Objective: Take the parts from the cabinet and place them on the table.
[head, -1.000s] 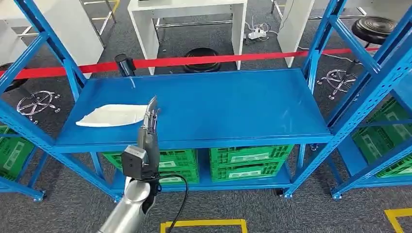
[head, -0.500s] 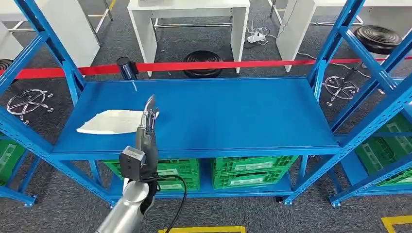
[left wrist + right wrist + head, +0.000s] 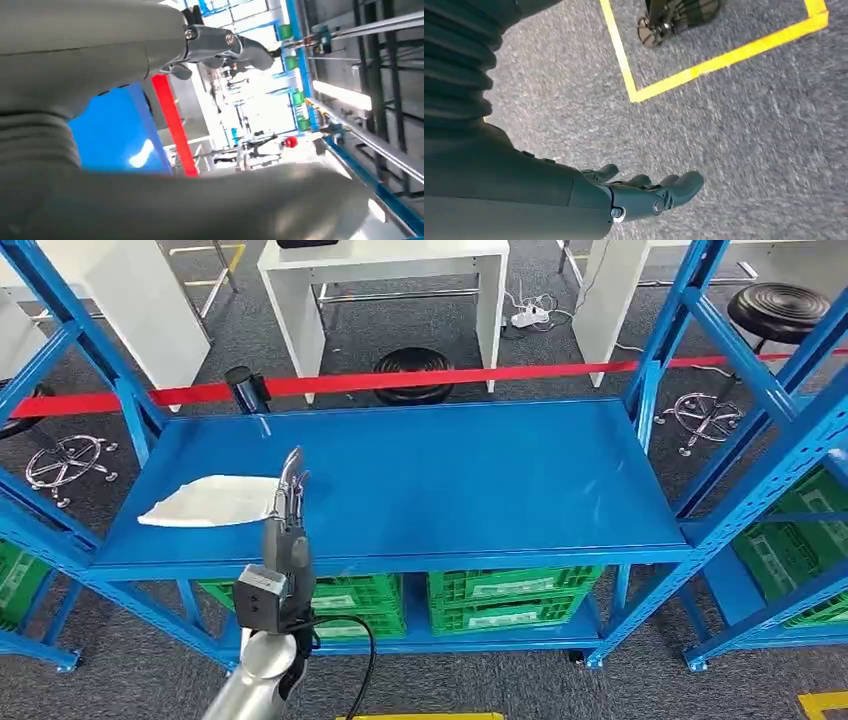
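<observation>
1. Head view: the left hand (image 3: 289, 480) is raised over the front edge of the blue shelf (image 3: 450, 470), fingers straight and together, holding nothing. The white part (image 3: 208, 502) lies flat on the shelf just beside the hand, towards the shelf's left end. The hand looks lined up to reach for the part. The part is thin, pale and sheet-like, tapering to a point away from the hand.
2. Left wrist view: the left hand's dark fingers (image 3: 235, 47) stretch out with nothing in them, over the shelf and a red barrier tape (image 3: 172, 130) behind it.
3. Right wrist view: the right hand (image 3: 644, 192) hangs over grey carpet (image 3: 749, 125), far from the shelf. Its fingers are loosely apart and it holds nothing, probably idle.
</observation>
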Robot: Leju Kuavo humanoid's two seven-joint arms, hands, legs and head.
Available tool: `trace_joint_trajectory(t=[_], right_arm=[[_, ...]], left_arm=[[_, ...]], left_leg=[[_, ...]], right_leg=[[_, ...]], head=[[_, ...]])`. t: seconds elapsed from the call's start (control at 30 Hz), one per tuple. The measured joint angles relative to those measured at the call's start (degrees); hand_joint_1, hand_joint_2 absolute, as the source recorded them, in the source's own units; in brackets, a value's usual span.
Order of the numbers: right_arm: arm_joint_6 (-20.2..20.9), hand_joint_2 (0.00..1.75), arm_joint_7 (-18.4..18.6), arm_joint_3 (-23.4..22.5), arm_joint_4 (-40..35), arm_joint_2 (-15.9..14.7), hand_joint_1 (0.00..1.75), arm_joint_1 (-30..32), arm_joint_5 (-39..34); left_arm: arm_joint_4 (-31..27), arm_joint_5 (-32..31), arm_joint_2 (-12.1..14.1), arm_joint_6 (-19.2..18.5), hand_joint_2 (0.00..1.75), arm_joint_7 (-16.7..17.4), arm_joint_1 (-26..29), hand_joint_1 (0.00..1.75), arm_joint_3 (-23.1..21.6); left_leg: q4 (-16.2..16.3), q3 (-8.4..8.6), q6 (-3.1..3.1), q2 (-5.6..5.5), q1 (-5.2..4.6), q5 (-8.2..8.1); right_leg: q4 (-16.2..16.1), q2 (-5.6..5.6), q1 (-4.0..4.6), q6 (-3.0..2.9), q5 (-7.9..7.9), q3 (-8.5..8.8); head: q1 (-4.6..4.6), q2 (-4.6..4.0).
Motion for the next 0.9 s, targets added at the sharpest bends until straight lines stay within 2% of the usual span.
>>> trace_joint_trajectory(t=[0.07, 0.17, 0.2, 0.3, 0.4, 0.53, 0.63, 0.67, 0.9], right_arm=[[-0.1, 1.75, -0.3, 0.0, 0.0, -0.2, 0.00, 0.0, 0.3], [0.4, 1.75, 0.1, 0.3, 0.0, -0.5, 0.00, 0.0, 2.5], [0.6, 1.75, 0.6, 0.6, 0.0, -0.7, 0.00, 0.0, 3.5], [1.4, 1.75, 2.4, 1.1, 0.0, -1.2, 0.00, -0.1, 4.4], [1.8, 1.75, 4.5, 1.6, 0.0, -1.6, 0.00, -0.1, 4.9], [2.0, 1.75, 5.6, 1.6, 0.0, -1.6, 0.00, -0.1, 4.8], [3.0, 1.75, 6.1, 1.6, 0.0, -1.6, 0.00, -0.1, 5.2], [3.2, 1.75, 6.1, 1.6, 0.0, -1.6, 0.00, -0.1, 5.2], [4.3, 1.75, 6.1, 1.6, 0.0, -1.0, 0.00, -0.1, 5.8]], left_arm=[[0.0, 0.0, 0.0, 0.4, 1.75, -0.1, 0.0, 0.00, 0.0], [-0.3, -0.4, 0.0, 2.7, 1.75, -0.1, 0.6, 0.00, 0.4], [-0.9, -1.0, 0.1, 4.6, 1.75, -0.1, 1.1, 0.00, 0.5], [-2.7, -2.5, 0.6, 9.5, 1.75, -0.1, 3.1, 0.00, 1.1], [-3.2, -5.2, 1.4, 12.6, 1.75, -0.1, 4.1, 0.00, 2.2], [-2.6, -14.7, 2.5, 16.7, 1.75, 2.9, 4.4, 0.00, 3.7], [-2.1, -26.8, 4.2, 16.1, 1.75, 10.2, 4.3, 0.00, 5.1], [-2.0, -29.8, 4.7, 16.1, 1.75, 11.6, 4.3, 0.00, 5.7], [0.3, -40.9, 7.8, 15.3, 1.75, 15.5, 1.9, 0.00, 10.1]], left_leg=[[-0.1, 0.04, -0.22, 0.00, 0.03, 0.09], [-0.3, 0.07, -1.84, 0.00, 0.16, 0.15], [-0.3, 0.10, -1.92, 0.00, 0.17, 0.08], [-0.3, 0.13, -1.95, -0.01, 0.16, 0.07], [-0.3, 0.13, -1.92, -0.04, 0.15, 0.04], [-0.3, 0.15, -1.85, -0.03, 0.13, 0.02], [-0.3, 0.14, -1.80, -0.01, 0.09, 0.02], [-0.3, 0.14, -1.80, -0.01, 0.07, 0.02], [-0.3, 0.14, -1.73, -0.02, 0.03, 0.07]], right_leg=[[0.0, -0.01, 0.07, -0.07, -0.04, 0.00], [0.0, -0.01, 0.11, -0.07, -0.05, -0.01], [0.0, -0.01, 0.11, -0.09, -0.09, 0.01], [-0.1, -0.02, 0.10, -0.03, -0.12, 0.13], [-0.3, -0.04, 0.09, 0.12, -0.06, 0.28], [-0.5, -0.04, 0.09, 0.36, 0.05, 0.40], [-0.6, -0.03, 0.07, 0.50, 0.11, 0.43], [-0.6, -0.02, 0.06, 0.54, 0.14, 0.43], [-0.7, -0.03, 0.06, 0.63, 0.20, 0.50]], head=[[0.00, 0.00], [0.00, 0.00], [0.00, 0.00], [0.00, 0.00], [0.02, 0.00], [0.00, 0.00], [0.02, 0.00], [0.00, 0.00], [0.00, 0.00]])
